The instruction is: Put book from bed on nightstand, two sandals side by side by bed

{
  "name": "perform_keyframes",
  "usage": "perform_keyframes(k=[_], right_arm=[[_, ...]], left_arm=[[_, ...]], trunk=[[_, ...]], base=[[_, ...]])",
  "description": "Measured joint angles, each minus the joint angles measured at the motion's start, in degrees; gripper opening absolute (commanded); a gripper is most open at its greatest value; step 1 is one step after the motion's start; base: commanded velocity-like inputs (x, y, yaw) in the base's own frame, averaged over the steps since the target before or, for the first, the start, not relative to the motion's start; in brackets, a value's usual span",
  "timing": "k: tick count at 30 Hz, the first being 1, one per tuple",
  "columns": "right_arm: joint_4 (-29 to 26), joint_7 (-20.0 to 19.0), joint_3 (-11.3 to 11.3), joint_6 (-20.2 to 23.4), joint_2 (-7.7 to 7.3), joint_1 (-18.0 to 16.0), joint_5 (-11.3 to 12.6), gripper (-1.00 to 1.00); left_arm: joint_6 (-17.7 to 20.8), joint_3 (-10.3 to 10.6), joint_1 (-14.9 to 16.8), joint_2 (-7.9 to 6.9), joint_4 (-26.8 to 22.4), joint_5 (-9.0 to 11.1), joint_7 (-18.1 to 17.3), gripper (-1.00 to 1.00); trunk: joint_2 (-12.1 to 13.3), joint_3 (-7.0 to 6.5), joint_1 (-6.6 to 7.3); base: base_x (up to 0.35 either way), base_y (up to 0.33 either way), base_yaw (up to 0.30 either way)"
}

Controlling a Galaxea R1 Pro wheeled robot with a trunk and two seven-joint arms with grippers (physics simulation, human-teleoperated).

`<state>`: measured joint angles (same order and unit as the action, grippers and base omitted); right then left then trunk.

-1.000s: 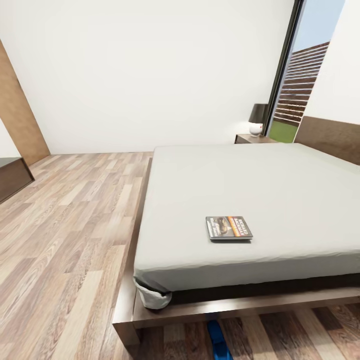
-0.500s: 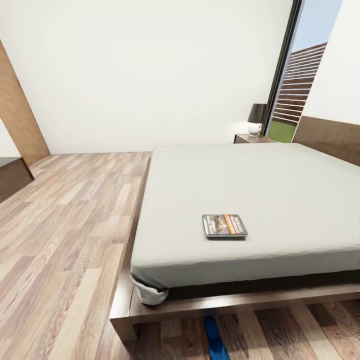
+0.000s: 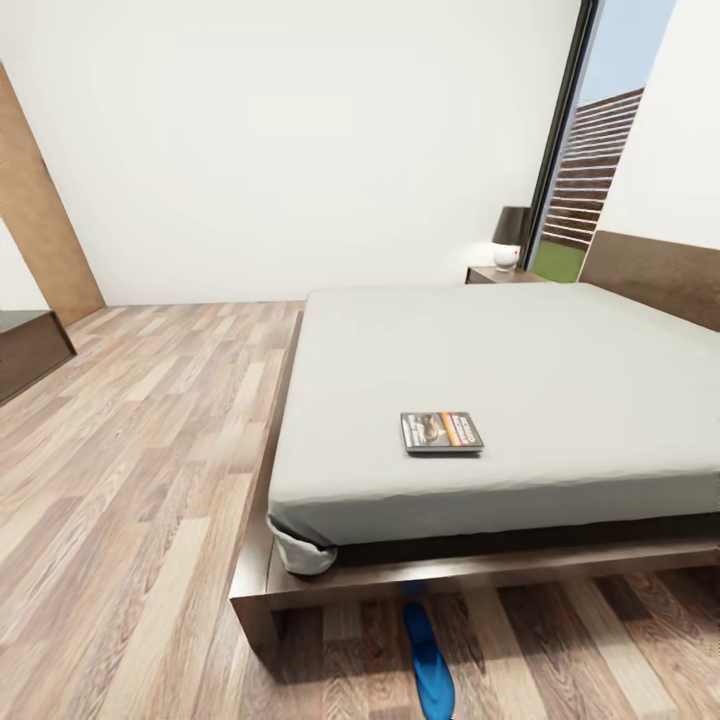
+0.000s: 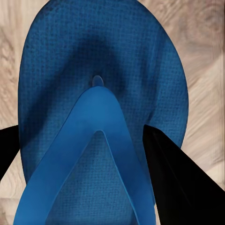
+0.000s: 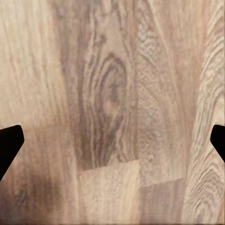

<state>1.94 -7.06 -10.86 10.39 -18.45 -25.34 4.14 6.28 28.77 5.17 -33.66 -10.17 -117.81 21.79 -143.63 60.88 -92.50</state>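
The book [image 3: 441,432] lies flat on the grey mattress of the bed [image 3: 560,360], near its foot end. At the far side of the bed, by the window, stands a nightstand [image 3: 497,275]. A blue sandal [image 3: 428,660] shows on the floor along the near long side of the bed, its tip by the dark frame. In the left wrist view a blue sandal [image 4: 101,117] is held well above the planks. My left gripper [image 4: 82,127] is shut on it, one finger [image 4: 180,183] overlapping its edge. They are two different sandals. My right gripper [image 5: 117,129] hangs open over bare floor.
A lamp [image 3: 513,238] with a dark shade stands on the nightstand. A tall window [image 3: 590,150] is behind it, and the wood headboard [image 3: 655,275] is at the right. A low dark bench [image 3: 25,350] sits at the left edge. Wide plank floor [image 3: 130,450] lies left of the bed.
The head camera has moved: the bed and book sit a little higher in the picture and more floor shows along the bed's near long side. The things themselves have not visibly moved.
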Motion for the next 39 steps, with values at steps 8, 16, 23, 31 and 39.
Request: perform_keyframes(k=[8,16,23,31,39], right_arm=[[0.0,0.0,0.0,0.0,-0.04,0.0,0.0,1.00],[0.0,0.0,0.0,-0.1,-0.01,0.0,-0.1,1.00],[0.0,0.0,0.0,-0.2,0.00,0.0,-0.3,1.00],[-0.2,-0.1,-0.1,-0.3,-0.01,0.0,-0.4,1.00],[-0.8,-0.9,-0.3,-0.3,0.00,0.0,-0.4,1.00]], left_arm=[[0.0,0.0,0.0,0.00,0.0,0.0,0.0,-1.00],[-0.1,0.1,0.1,0.07,-0.4,-0.1,0.2,-1.00],[-0.7,0.0,2.2,0.79,-1.3,-0.3,0.2,-1.00],[-9.4,0.7,9.2,1.49,-1.9,-7.5,0.3,-1.00],[-16.8,0.3,17.2,4.16,-2.6,-14.2,-1.4,-1.00]], trunk=[[0.0,0.00,-0.01],[0.0,0.00,0.01],[0.0,-0.01,0.02],[0.0,-0.01,0.01],[0.0,-0.01,0.02]], base=[[-0.156,-0.020,0.000],[-0.075,-0.015,0.000],[-0.008,-0.002,0.000],[-0.001,0.000,0.000],[0.000,0.000,0.000]])
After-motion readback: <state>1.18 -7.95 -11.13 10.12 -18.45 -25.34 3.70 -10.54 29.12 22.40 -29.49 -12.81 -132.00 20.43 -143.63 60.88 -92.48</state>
